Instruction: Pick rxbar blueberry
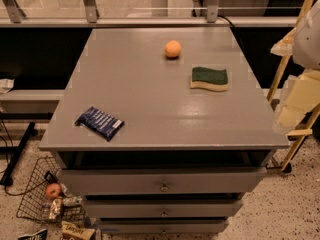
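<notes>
Snack bar [99,123] lies flat near the table's [150,84] front-left corner, close to the edge. The gripper [299,104] hangs off the right side, well apart from it, and I can't tell if it's spread or pressed together. Risk: the long reach across could clip the sponge [209,78], or a shallow pinch on the flat wrapper could skid the bar off the edge.

arm [307,44] at right edge, gripper [290,115] below

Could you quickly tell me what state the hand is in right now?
Hand: at the view's right edge, beside the cabinet; open or closed cannot be told. The rxbar blueberry lies on the cabinet, not held.
</notes>
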